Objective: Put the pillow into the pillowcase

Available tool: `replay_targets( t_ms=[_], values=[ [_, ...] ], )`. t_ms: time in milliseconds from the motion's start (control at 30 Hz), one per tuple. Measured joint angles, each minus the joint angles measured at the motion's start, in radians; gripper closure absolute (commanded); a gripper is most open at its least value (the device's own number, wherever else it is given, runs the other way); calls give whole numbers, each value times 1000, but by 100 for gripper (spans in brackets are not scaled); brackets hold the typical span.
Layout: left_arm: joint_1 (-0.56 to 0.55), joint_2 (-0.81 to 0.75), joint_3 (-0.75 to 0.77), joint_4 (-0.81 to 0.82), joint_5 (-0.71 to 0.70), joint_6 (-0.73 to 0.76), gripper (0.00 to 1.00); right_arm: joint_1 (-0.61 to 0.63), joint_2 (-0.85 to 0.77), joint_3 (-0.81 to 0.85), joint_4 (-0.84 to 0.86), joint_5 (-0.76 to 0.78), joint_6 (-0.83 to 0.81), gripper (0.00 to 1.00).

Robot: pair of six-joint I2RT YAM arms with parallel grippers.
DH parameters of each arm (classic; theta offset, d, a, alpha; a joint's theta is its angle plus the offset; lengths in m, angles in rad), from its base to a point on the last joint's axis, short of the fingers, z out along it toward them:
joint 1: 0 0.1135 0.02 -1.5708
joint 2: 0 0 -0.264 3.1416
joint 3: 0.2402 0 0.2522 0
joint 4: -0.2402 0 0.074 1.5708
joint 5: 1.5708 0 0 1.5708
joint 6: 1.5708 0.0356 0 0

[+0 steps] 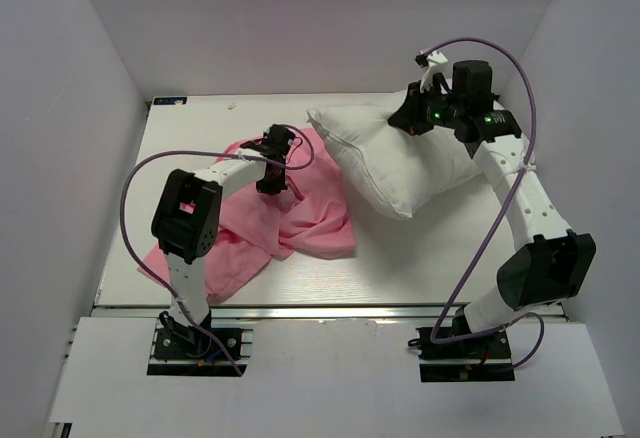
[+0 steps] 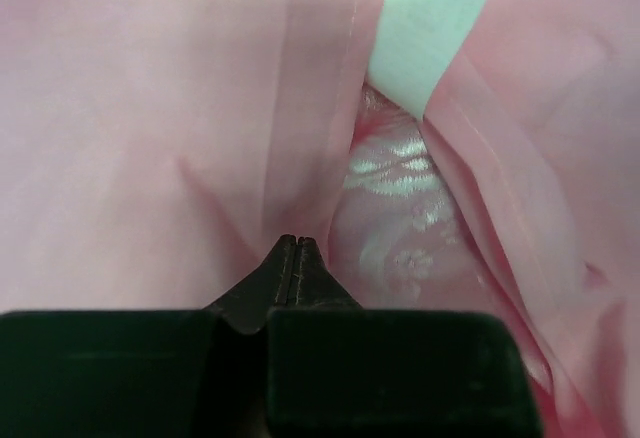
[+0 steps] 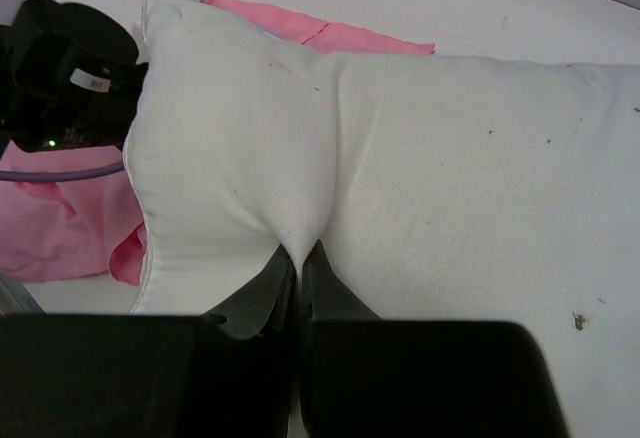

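Observation:
The white pillow [image 1: 400, 163] is held up over the back right of the table, one corner overlapping the pink pillowcase [image 1: 265, 233], which is crumpled at the left centre. My left gripper [image 1: 272, 184] points down into the pillowcase. In the left wrist view its jaws [image 2: 298, 241] are shut, with creases of the pink fabric [image 2: 150, 138] running into the tips. My right gripper [image 1: 413, 118] is at the pillow's upper face. In the right wrist view it [image 3: 300, 254] is shut on a pinched fold of the white pillow [image 3: 450, 178]. The pillowcase [image 3: 60, 243] shows behind the pillow's corner.
White walls [image 1: 70, 158] close in the table on the left, back and right. Purple cables [image 1: 140, 173] loop from both arms. A pale strip [image 2: 430, 28] shows between pink folds in the left wrist view. The left arm's wrist [image 3: 65, 78] sits beside the pillow's corner.

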Motion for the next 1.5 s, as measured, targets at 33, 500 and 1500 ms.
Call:
replay_targets(
  t_ms=[33, 500, 1500],
  values=[
    [0, -13, 1, -6, 0, 1, 100, 5, -4, -6, 0, 0, -3, 100],
    [2, -289, -7, -31, 62, -16, 51, 117, -54, -115, -1, 26, -63, 100],
    [-101, -157, -121, -104, -14, -55, 41, 122, -126, -199, 20, 64, -80, 100]
  ],
)
